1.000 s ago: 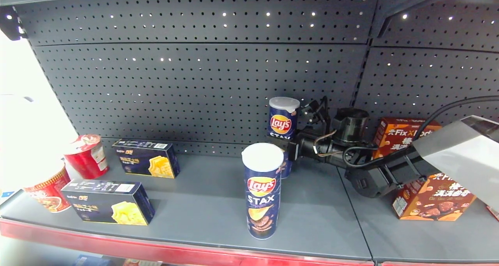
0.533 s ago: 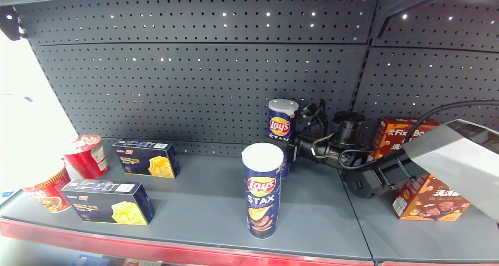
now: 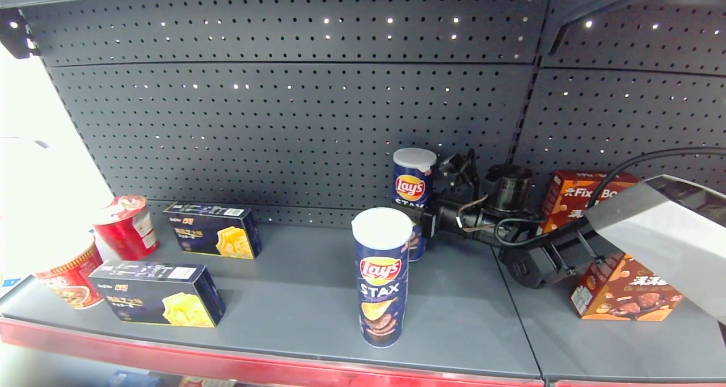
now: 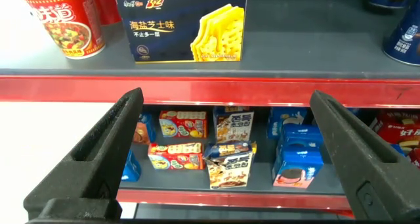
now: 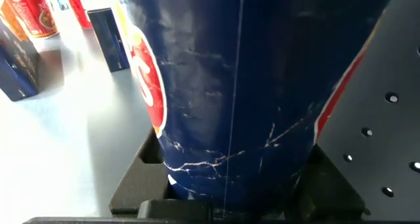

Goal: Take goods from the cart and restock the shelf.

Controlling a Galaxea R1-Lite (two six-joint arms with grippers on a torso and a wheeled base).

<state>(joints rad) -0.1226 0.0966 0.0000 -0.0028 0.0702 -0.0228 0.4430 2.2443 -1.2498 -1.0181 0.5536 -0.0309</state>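
Far to the left of the tall dark-blue cardboard crisp can with the white lid (image 3: 381, 279), which stands upright near the front of the grey metal shelf (image 3: 295, 307), sit two red paper noodle cups (image 3: 68, 273), one behind the other. Closer to that front can come two flat dark-blue cardboard boxes with yellow pictures, the nearer one (image 3: 159, 294) by the shelf's red lip and the farther one (image 3: 214, 230) by the black perforated back panel (image 3: 283, 126).

The left gripper (image 4: 226, 165) hangs out in front of the red lip on the boxes' side of the front can, its two black fingers (image 4: 98, 165) spread wide apart with nothing between them. Beyond them, on the shelf below, lie small colourful snack packs (image 4: 177, 155).

Just behind the front can and a touch to its right, there's the restock item: a second dark-blue crisp can with a clear lid (image 3: 412, 183), upright and close to the back panel. The right gripper (image 3: 422, 219) is clamped on its lower body, coming in from the right. The right wrist view confirms it, with the can's wall (image 5: 249, 86) pinned between the black fingers of the gripper (image 5: 230, 178). Whether the can's base touches the shelf, I cannot tell.

Well right of the front can, behind and beside the arm, stand two orange-brown cardboard snack boxes, one at the back (image 3: 578, 197) and one at the front (image 3: 624, 287).
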